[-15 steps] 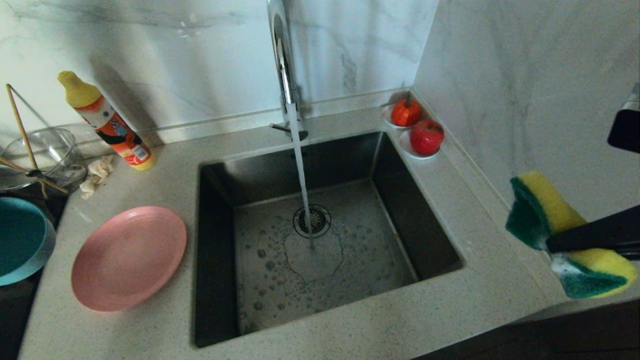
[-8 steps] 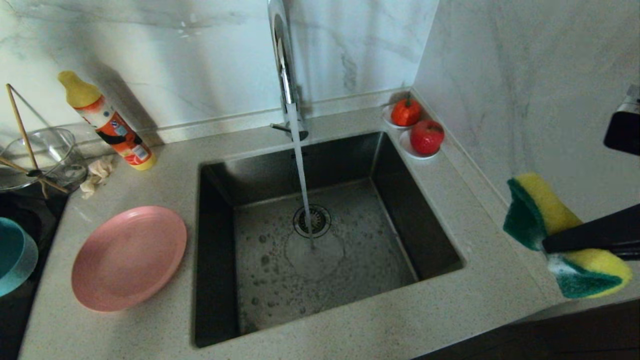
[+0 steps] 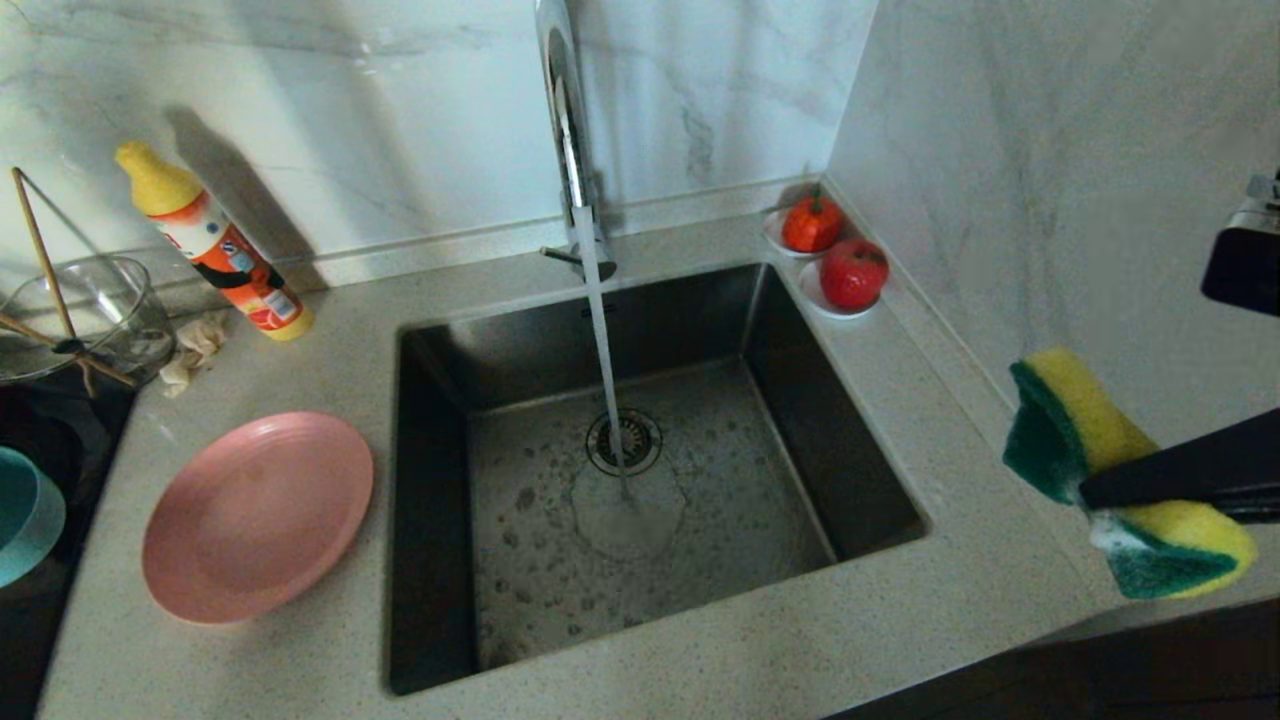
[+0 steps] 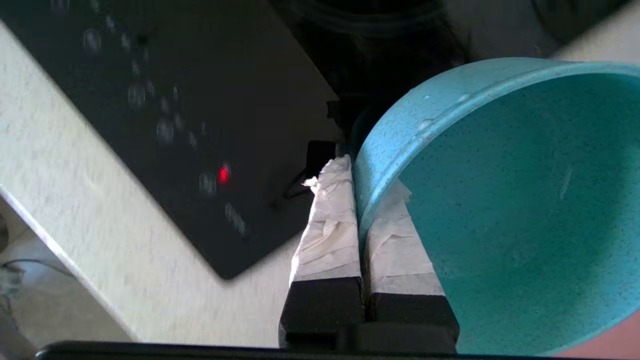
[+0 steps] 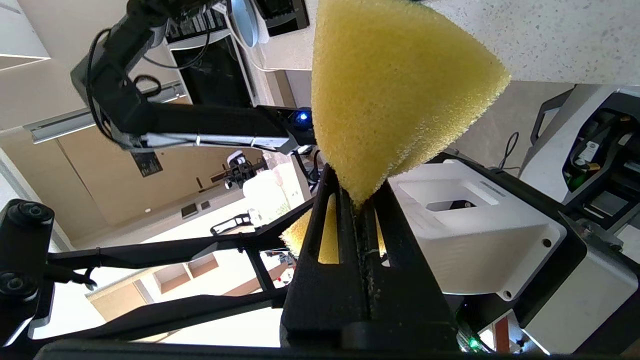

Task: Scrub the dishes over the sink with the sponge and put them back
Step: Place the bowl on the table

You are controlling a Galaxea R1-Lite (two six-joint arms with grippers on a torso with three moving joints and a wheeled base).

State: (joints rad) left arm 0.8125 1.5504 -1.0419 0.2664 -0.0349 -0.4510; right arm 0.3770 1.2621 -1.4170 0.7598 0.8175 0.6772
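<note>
The left gripper is clamped tight on the rim of the teal bowl, which sits at the far 9 o'clock edge of the head view over the dark stove, likely because it is going back to its spot. The right gripper squeezes the sponge at 3 o'clock, off to the side of the sink, waiting its turn. The pink plate lies flat on the counter, at 9 o'clock from the sink.
</note>
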